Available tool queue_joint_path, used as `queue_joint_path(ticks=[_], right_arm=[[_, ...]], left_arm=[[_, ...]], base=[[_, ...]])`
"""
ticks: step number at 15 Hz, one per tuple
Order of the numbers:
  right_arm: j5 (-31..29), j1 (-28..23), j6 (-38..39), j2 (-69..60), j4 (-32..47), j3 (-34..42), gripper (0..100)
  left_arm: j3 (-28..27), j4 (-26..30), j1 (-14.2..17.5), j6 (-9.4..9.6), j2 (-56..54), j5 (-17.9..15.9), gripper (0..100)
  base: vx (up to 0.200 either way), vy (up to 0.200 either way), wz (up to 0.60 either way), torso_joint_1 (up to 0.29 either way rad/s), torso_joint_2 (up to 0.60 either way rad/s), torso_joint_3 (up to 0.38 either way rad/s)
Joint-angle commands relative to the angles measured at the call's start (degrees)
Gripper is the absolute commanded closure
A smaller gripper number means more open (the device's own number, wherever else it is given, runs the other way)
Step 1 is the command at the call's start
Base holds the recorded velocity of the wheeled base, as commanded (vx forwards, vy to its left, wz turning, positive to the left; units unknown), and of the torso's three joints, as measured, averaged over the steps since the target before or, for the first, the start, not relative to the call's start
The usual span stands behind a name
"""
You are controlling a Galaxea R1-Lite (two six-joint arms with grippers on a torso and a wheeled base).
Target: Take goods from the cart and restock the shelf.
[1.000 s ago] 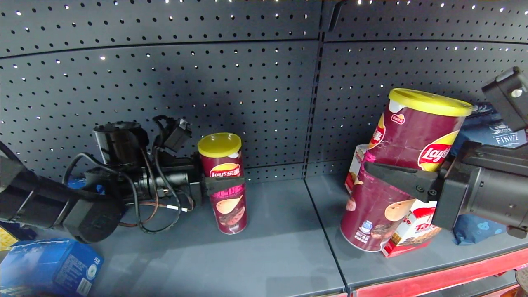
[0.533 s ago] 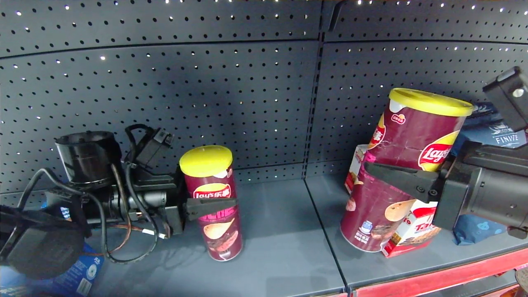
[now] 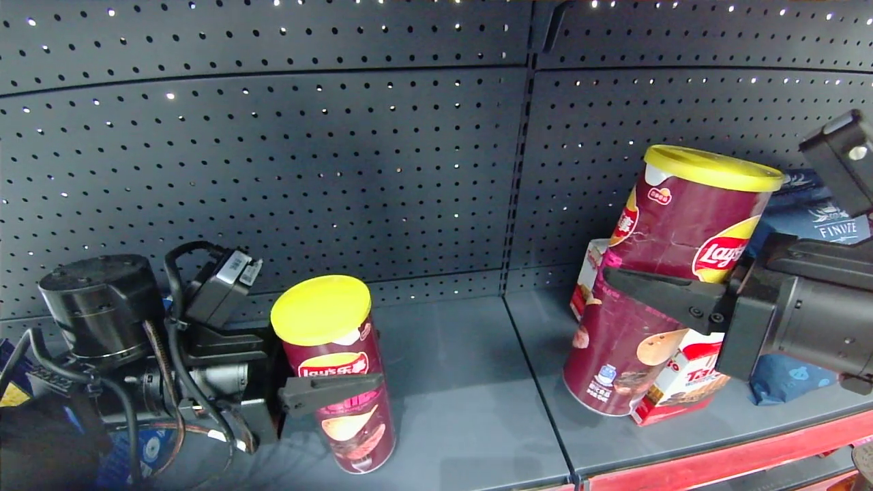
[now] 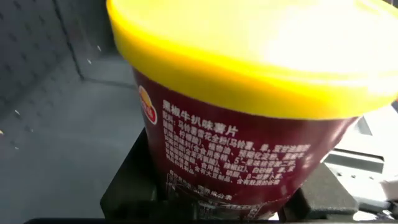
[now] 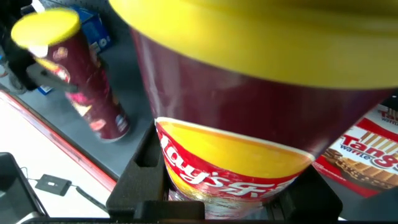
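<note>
Two grasps we note, maroon yellow-lidded slim can [image 3: 339, 382] pinched by left pincer [image 3: 337, 394], tilted matching wide can [image 3: 672, 245] by right pincer [image 3: 658, 299].

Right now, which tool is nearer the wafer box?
Right. The right tool grips the big can directly beside the wafer box; the left tool holds the small can far off to the box's left.

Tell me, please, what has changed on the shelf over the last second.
The left gripper, shut on the slim chip can, has drawn it back from the pegboard toward the front edge of the shelf and somewhat leftward; the grip held throughout. The right gripper, clamped on the large tilted chip can, stayed where it was, as did the red-and-white box beside it.
</note>
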Motion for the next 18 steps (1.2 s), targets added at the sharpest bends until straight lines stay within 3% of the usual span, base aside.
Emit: queue_joint_path(ticks=[1,8,12,13,18], right_arm=[[0.0,-0.1,0.0,0.0,0.0,0.0,100],[0.0,-0.1,0.0,-0.1,0.0,0.2,100],[0.0,-0.2,0.0,-0.5,0.0,1.0,100],[0.0,-0.2,0.0,-0.5,0.0,1.0,100],[0.0,-0.6,0.0,-0.6,0.0,1.0,100]], left_arm=[[2.0,-0.1,0.1,0.17,-0.2,0.0,100],[3.8,-2.9,0.4,0.26,1.7,0.0,100],[4.9,-8.0,0.4,0.26,5.4,0.1,100],[5.1,-9.2,0.4,0.26,6.0,0.2,0],[6.4,-10.4,0.4,0.08,5.8,0.1,0]], base=[[0.000,0.000,0.00,0.000,0.00,0.000],[0.000,0.000,0.00,0.000,0.00,0.000],[0.000,0.000,0.00,0.000,0.00,0.000],[0.000,0.000,0.00,0.000,0.00,0.000],[0.000,0.000,0.00,0.000,0.00,0.000]])
